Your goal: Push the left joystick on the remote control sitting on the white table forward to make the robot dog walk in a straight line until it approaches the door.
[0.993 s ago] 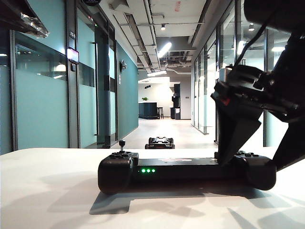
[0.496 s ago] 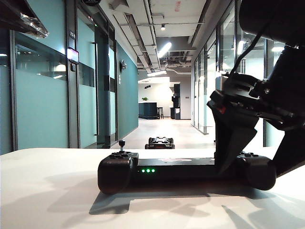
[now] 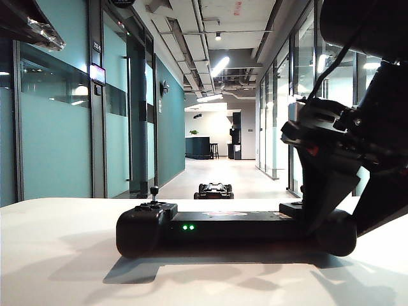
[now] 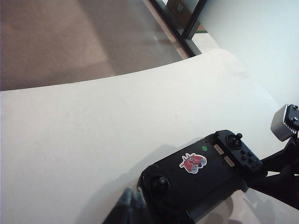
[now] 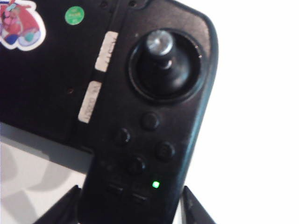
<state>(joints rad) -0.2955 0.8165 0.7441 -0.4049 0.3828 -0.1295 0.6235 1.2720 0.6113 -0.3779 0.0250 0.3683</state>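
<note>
The remote control [image 3: 236, 227] has just slid leftward across the worktop [image 3: 57, 255] and turned a little, one of its green lights dropping out of sight, and that's the right tool [image 5: 131, 205] doing it: its two fingers now sit on either side of the remote's right-hand handle, closing in from wide apart, though whether they truly clamp it yet I cannot tell. That looks like bracing the remote so a push won't shove it away. The left joystick [image 3: 154, 190] stands upright and untouched at the remote's left end, so the real push is yet to come. The left tool [image 4: 133, 207] hangs high above the worktop, well away from the remote, fingers pressed together, empty. The robot dog [image 3: 214, 190] waits on the corridor floor beyond the remote, apparently motionless. The worktop is plain matte white, bare apart from the remote; behind it a long corridor with teal glass walls [image 3: 57, 146] and strip lights overhead runs away from the remote.
</note>
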